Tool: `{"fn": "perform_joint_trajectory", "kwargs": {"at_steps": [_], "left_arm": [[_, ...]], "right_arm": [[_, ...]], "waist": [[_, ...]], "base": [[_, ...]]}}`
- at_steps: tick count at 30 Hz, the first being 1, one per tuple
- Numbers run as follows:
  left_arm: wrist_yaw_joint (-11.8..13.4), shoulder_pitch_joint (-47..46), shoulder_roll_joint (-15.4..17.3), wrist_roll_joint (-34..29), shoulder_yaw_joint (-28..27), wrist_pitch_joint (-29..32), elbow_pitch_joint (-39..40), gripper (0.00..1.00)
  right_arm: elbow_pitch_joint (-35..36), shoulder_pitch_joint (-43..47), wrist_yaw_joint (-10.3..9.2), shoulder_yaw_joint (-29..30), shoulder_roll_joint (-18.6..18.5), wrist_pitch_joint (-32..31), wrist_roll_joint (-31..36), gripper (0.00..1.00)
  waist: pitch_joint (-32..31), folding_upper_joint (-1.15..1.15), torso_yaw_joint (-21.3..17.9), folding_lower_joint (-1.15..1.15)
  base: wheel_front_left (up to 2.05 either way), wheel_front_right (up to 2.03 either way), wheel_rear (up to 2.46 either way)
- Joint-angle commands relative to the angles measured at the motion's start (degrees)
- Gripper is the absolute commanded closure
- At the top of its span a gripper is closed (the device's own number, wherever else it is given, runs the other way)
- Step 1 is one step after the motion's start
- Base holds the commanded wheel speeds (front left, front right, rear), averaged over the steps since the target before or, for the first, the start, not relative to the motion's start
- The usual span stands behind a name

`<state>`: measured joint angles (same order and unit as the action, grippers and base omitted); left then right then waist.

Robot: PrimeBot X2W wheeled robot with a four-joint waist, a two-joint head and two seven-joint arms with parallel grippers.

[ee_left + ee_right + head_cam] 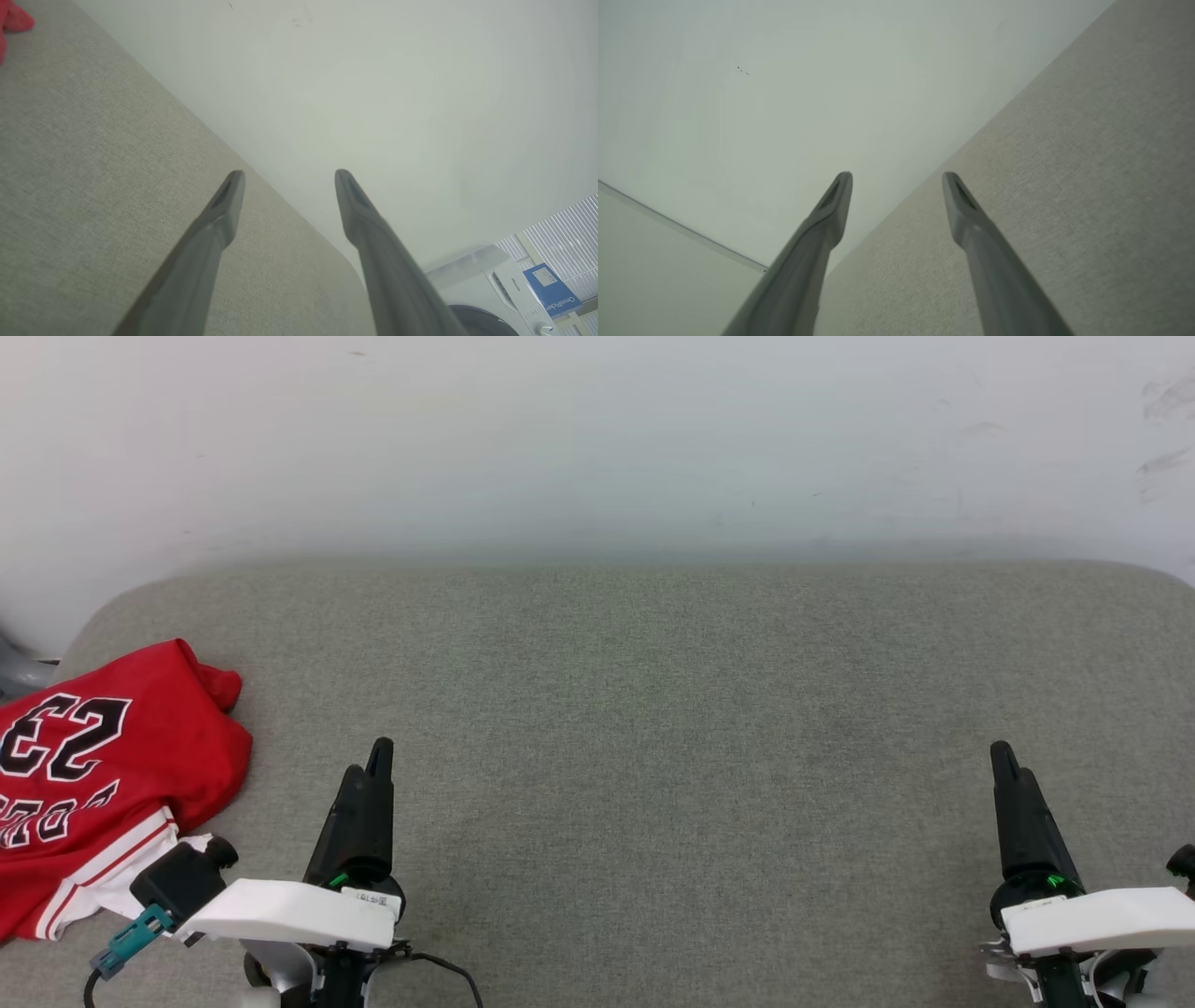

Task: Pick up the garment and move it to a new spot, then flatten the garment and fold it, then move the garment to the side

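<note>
Left gripper (378, 754): held low over the grey padded surface (653, 709), with the long dark fingers pointed away from the robot and leaned slightly toward the other arm. In the left wrist view (289, 175) the two fingers are seen spread apart, with nothing between them.
Left wrist: a white housing is carried behind the fingers, with a black camera block (182, 879) and a teal plug (140, 929) on its outer side.
Garment (112, 775): laid crumpled on the surface just outward of the left wrist, apart from the fingertips. The number 23 is seen upside down, and a white striped sleeve lies next to the camera block; contact there cannot be told. A red scrap of it (9, 21) is caught in the top left corner of the left wrist view.
Right gripper (1001, 753): held at a like height well apart from the left one, with the fingers leaned slightly inward. Its fingers are seen parted and empty in its own wrist view (897, 176).
Wall (597, 429): met beyond both sets of fingertips, at the surface's far edge.
Washing machine (504, 289): seen past the surface's rounded corner, to the right of the left fingers, with a blue box (551, 289) at it.
</note>
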<state>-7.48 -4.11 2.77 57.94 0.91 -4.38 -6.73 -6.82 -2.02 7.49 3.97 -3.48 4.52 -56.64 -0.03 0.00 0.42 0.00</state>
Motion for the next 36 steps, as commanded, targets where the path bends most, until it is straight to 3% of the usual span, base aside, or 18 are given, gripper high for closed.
{"fn": "perform_joint_trajectory", "kwargs": {"at_steps": [1,18,32,36], "left_arm": [[-0.02,-0.77,0.11,-2.72,-0.08,-0.62,1.04,0.0],[-0.01,-0.2,0.41,-23.4,0.31,-3.57,1.79,0.0],[1.27,0.26,1.26,-37.65,1.08,-6.13,1.64,0.0],[1.42,0.46,1.39,-39.34,1.25,-6.57,1.42,0.0]], "right_arm": [[1.21,-0.04,0.01,0.04,0.02,0.51,2.75,0.0],[4.03,0.26,0.0,-0.29,0.32,0.88,23.05,0.0],[7.51,1.41,0.0,0.24,0.36,0.14,39.82,0.0],[7.84,1.7,0.0,0.5,0.43,-0.08,41.66,0.0]], "waist": [[0.0,0.0,0.0,0.0],[0.21,0.0,-0.01,0.0],[0.33,0.0,0.15,0.0],[0.31,0.0,0.12,0.0]], "base": [[0.0,0.0,0.0],[0.0,0.0,0.0],[0.0,0.0,0.0],[0.0,0.0,0.0]]}}
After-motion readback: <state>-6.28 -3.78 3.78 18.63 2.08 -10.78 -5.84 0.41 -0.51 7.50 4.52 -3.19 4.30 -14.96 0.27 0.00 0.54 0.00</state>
